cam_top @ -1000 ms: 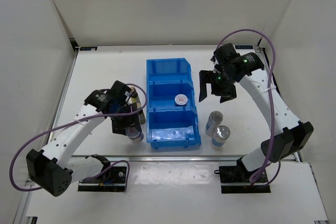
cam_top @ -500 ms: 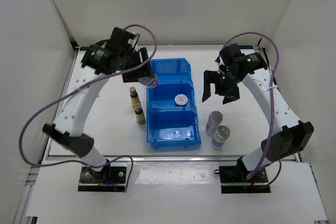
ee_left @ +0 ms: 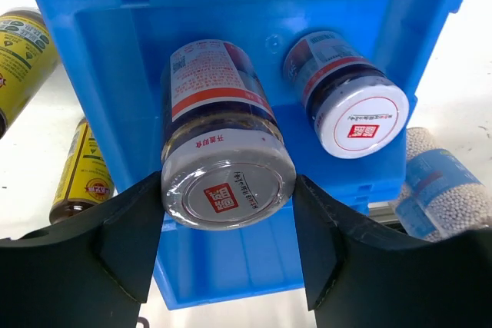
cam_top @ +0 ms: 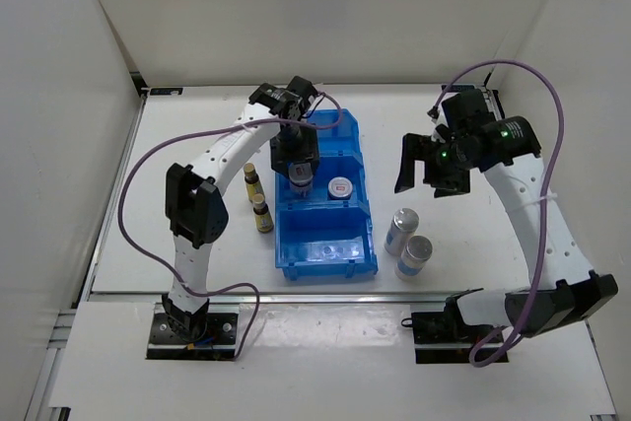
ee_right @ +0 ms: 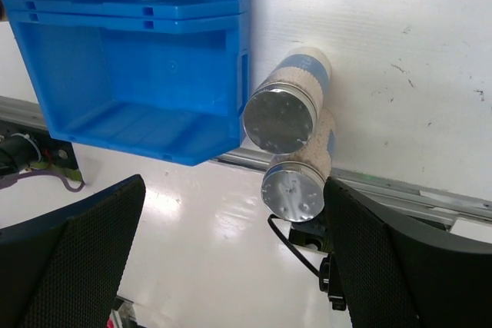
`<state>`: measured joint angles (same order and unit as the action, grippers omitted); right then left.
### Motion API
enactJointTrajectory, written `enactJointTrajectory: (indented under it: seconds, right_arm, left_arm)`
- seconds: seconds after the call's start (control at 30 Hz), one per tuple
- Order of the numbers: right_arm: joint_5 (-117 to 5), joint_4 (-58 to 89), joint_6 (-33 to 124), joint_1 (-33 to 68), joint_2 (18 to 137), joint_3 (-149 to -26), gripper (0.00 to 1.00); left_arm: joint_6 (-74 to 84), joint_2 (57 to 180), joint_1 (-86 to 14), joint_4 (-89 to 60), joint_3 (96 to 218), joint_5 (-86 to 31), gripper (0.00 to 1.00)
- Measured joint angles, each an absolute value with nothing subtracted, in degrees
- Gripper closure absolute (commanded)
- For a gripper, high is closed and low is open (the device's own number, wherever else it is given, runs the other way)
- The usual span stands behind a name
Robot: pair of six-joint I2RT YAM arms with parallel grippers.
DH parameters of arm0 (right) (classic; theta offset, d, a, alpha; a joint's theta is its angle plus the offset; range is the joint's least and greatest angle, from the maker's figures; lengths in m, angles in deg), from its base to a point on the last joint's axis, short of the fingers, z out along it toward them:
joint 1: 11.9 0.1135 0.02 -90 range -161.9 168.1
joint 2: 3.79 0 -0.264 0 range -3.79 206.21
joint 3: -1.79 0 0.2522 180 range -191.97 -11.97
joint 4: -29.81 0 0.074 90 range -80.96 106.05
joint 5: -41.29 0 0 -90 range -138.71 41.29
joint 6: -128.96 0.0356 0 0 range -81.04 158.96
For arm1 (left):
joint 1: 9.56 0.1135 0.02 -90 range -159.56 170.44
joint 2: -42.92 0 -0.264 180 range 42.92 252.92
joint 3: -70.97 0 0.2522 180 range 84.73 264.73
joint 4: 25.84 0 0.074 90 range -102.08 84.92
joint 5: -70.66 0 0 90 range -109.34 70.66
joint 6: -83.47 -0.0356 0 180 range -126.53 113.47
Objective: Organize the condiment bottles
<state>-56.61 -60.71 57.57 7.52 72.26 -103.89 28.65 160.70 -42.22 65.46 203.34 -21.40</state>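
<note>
I have the left gripper [ee_left: 228, 193] clamped on a white-lidded jar [ee_left: 223, 163] over the blue bin's [cam_top: 325, 253] middle compartment, beside its twin [ee_left: 350, 105]; I'd lower it straight, then release; red-marked lid, dark contents; the right gripper [ee_right: 231, 259] hangs with jaws apart above two silver-topped cylinders [ee_right: 280, 117].

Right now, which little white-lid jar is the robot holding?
The left gripper holds the white-lidded jar above the blue bin. The other jar sits untouched inside the middle compartment.

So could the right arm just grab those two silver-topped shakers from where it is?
Probably yes: the right gripper hangs open just above the silver-topped shakers, which stand on bare table beside the blue bin with nothing covering them.
</note>
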Motion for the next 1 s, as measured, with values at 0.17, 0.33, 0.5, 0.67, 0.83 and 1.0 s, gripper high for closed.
enactJointTrajectory:
  seconds: [0.17, 0.33, 0.5, 0.67, 0.83, 1.0]
  right_arm:
    - [-56.6, -60.7, 57.9, 7.3, 69.8, -101.6, 0.0]
    - [-56.2, -60.6, 58.3, 7.3, 68.3, -97.8, 0.0]
    - [-55.1, -60.9, 59.0, 7.3, 67.4, -95.6, 0.0]
    - [-54.6, -60.6, 59.6, 7.8, 66.4, -94.1, 0.0]
    - [-53.9, -60.6, 60.2, 9.1, 66.3, -90.1, 0.0]
    - [-52.9, -60.7, 61.0, 11.5, 67.5, -87.4, 0.0]
  left_arm:
    - [28.6, 161.3, -42.5, 64.6, 202.4, -20.9, 0.84]
    - [28.6, 164.9, -42.4, 61.1, 200.7, -22.3, 0.77]
    - [28.8, 168.3, -42.2, 59.4, 200.6, -25.1, 0.75]
    - [28.9, 168.3, -42.2, 59.2, 200.6, -25.7, 0.38]
    - [29.3, 168.3, -42.2, 59.1, 200.5, -25.9, 0.08]
    - [30.0, 168.0, -41.6, 58.6, 199.7, -26.2, 0.0]
